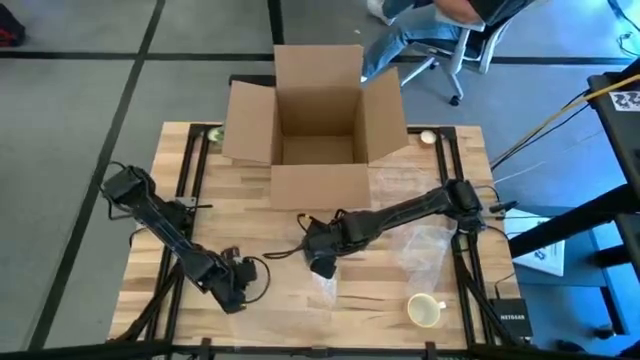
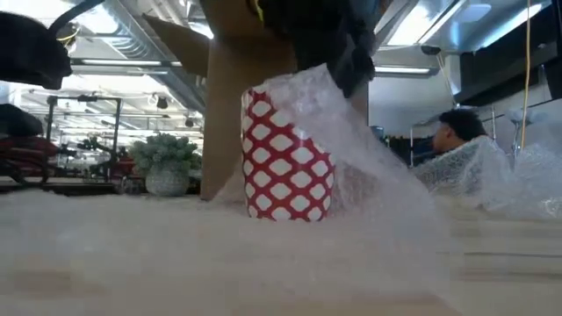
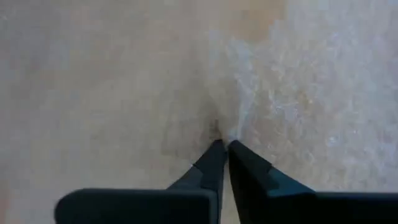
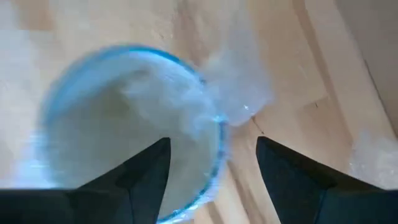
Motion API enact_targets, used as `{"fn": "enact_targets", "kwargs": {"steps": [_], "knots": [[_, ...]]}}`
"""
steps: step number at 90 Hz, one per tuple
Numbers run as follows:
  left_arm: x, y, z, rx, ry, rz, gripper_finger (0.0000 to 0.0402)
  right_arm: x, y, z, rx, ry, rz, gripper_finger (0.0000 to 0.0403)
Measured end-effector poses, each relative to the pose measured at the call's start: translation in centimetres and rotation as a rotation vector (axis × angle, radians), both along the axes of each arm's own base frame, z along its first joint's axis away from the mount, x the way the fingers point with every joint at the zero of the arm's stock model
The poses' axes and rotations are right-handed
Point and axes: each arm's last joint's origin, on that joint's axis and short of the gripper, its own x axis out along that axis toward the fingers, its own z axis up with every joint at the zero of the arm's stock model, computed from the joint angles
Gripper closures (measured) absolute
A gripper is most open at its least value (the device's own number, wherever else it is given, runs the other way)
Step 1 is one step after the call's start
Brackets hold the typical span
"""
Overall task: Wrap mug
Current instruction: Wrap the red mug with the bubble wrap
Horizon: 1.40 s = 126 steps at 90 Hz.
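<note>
A red-and-white patterned mug [image 2: 288, 162] stands upright on the table, its blue rim [image 4: 214, 134] seen from above. A clear bubble wrap sheet [image 2: 378, 175] drapes over the mug's top and side and spreads across the table toward the near edge. My right gripper [image 4: 214, 155] hangs open just above the mug [image 1: 322, 262], one finger over the opening and one outside the rim. Whether it touches the wrap, I cannot tell. My left gripper [image 3: 222, 144], near the table's front left [image 1: 235, 288], is shut on the wrap. My left gripper pinches a small puckered bit of the bubble wrap [image 3: 231, 127] between its two fingertips. The fingers point down at the table from above. A crease runs away from the tips, and the wrap around them lies flat on the wood.
An open cardboard box [image 1: 318, 120] stands at the far middle of the table. A cream mug [image 1: 425, 310] sits at the near right, with more loose bubble wrap [image 1: 425, 245] beside it. A person sits on a chair [image 1: 440, 30] beyond the table.
</note>
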Motion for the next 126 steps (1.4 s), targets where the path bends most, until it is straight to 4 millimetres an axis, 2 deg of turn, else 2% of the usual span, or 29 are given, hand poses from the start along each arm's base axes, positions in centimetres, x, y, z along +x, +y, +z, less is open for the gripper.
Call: {"fn": "enact_targets", "kwargs": {"steps": [15,22,29,42,55,75,85,94,106,116,126], "knots": [[-1.2,0.8,2.2,0.026,-0.034,0.018,0.0401,-0.5,0.7,3.5,-0.012,0.007,0.046,0.0178],[-1.4,0.9,3.1,0.012,-0.089,0.013,0.0401,-1.3,1.4,4.3,-0.037,0.047,0.057,0.0178],[-1.2,1.0,4.3,0.006,-0.157,0.011,0.0401,-2.4,2.7,4.2,-0.085,0.087,0.052,0.0178],[-0.5,0.7,6.2,0.041,-0.267,-0.04,0.0401,-4.4,5.0,1.8,-0.175,0.158,0.012,0.0178],[1.5,0.8,8.0,0.061,-0.382,-0.101,0.0402,-5.3,6.0,-1.4,-0.225,0.15,-0.043,0.0178],[5.7,2.3,10.0,0.109,-0.612,-0.165,0.0402,-4.4,6.2,-5.7,-0.258,-0.035,-0.015,0.0178],[7.7,3.7,11.1,0.15,-0.73,-0.168,0.0401,-3.8,6.1,-6.7,-0.244,-0.111,0.007,0.0178],[9.1,4.9,11.9,0.173,-0.819,-0.179,0.0401,-3.2,6.1,-6.8,-0.225,-0.166,0.012,0.0178],[10.8,6.5,11.2,0.193,-0.821,-0.201,0.0401,-2.8,6.0,-6.6,-0.229,-0.204,0.031,0.0178],[12.3,7.4,9.0,0.156,-0.743,-0.211,0.0401,-2.7,6.1,-6.0,-0.244,-0.179,0.061,0.0178],[13.5,7.6,6.3,0.141,-0.66,-0.23,0.0401,-2.7,6.2,-4.1,-0.262,-0.124,0.091,0.0178]]}}
